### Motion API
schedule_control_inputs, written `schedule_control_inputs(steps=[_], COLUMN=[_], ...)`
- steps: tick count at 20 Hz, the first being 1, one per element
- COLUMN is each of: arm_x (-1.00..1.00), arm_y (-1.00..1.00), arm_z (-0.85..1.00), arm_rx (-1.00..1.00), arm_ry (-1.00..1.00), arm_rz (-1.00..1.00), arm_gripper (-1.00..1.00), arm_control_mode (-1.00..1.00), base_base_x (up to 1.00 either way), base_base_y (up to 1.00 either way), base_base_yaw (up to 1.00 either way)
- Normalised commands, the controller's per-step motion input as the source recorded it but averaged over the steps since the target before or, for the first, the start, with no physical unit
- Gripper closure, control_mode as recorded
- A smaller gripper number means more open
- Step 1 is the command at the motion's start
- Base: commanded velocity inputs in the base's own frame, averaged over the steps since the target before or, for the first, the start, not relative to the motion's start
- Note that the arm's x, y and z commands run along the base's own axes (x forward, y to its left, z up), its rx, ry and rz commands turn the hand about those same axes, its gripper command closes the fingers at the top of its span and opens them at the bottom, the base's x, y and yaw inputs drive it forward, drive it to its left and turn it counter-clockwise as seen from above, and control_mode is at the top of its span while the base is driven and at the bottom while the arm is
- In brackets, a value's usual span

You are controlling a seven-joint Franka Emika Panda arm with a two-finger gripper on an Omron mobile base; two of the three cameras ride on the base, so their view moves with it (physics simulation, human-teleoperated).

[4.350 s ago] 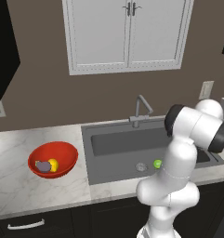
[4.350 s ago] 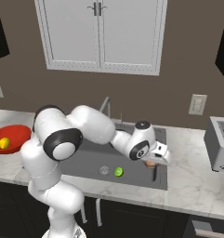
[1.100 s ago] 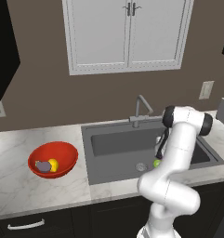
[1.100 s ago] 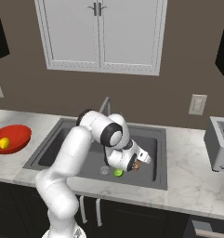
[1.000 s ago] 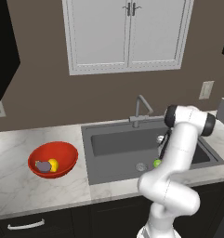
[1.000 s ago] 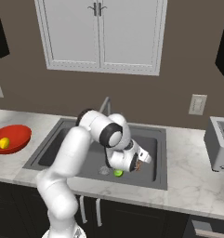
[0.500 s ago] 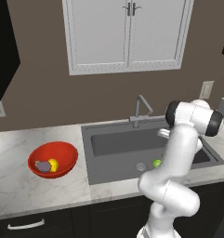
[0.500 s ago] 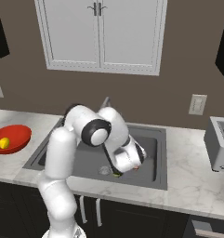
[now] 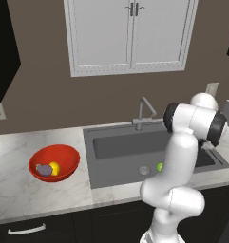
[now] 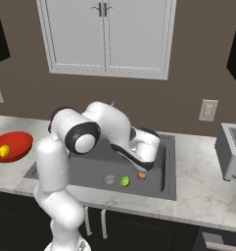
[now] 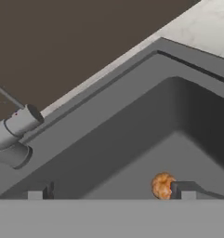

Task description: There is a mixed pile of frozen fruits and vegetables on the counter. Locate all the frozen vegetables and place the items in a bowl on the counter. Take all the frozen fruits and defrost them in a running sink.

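We see the arm bent down into the sink (image 10: 90, 169), its fingers (image 11: 111, 190) spread wide apart and gripping nothing — in the hand view the two tips stand far apart, and a small golden-brown baked good (image 11: 162, 185) lies on the basin floor just beside one tip, apart from the other. In the right base view the same baked good (image 10: 141, 175) rests on the sink floor just under the hand, with the green fruit (image 10: 124, 181) near it toward the drain (image 10: 109, 180). In the left base view the green fruit (image 9: 159, 167) peeks out beside the arm, close to the drain (image 9: 144, 170). The faucet (image 9: 143, 110) stands at the back rim of the sink; whether water runs we cannot tell. On the counter (image 9: 21, 190), left of the sink, sits the red bowl (image 9: 63, 156) — inside it lie the yellow piece (image 9: 54, 168) and the purple-grey piece (image 9: 42, 169), touching each other. A toaster (image 10: 230, 157) stands on the counter at the far right.
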Motion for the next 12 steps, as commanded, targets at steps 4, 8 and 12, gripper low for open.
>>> schedule_control_inputs(steps=[4,8,12], arm_x=[-0.01,-0.07,-0.14], arm_y=[0.0,0.0,0.0], arm_z=[1.0,1.0,1.0], arm_rx=[0.07,0.04,0.04], arm_ry=[0.0,0.0,0.0], arm_rz=[0.02,0.03,0.03], arm_gripper=[-1.0,-1.0,-1.0], arm_control_mode=[-1.0,-1.0,-1.0], base_base_x=[0.0,0.0,0.0], base_base_y=[0.0,0.0,0.0], base_base_yaw=[0.0,0.0,0.0])
